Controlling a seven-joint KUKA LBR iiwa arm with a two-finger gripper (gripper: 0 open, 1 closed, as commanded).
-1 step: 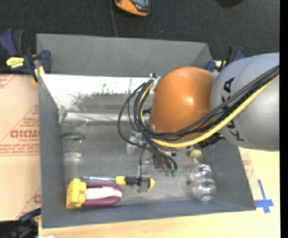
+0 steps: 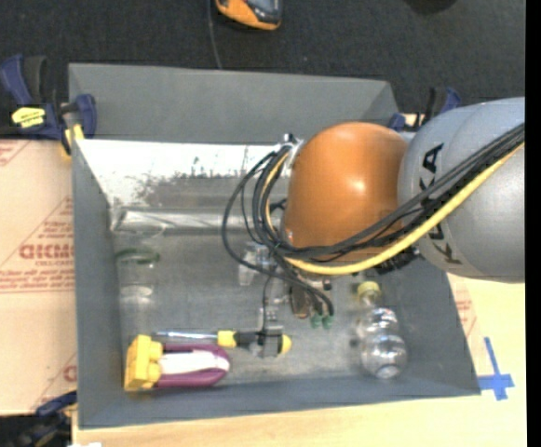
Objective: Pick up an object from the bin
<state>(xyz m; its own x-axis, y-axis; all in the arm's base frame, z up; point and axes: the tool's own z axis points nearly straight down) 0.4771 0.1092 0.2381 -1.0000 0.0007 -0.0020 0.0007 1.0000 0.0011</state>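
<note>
My gripper point(image 2: 270, 329) reaches down below the orange cover into the front middle of the bin. Its tip is at a thin pen-like thing point(image 2: 237, 340) with yellow ends that lies flat along the front part of the floor. Just left of that lies a yellow block joined to a purple and white piece point(image 2: 179, 365). A small dark part with green tips point(image 2: 319, 320) sits right of the gripper. I cannot see whether anything is held.
A clear plastic bottle point(image 2: 382, 345) with a yellow cap point(image 2: 368, 291) lies at the front right. A clear cup point(image 2: 138, 270) lies on its side by the left wall. The arm and its cables cover the bin's right middle.
</note>
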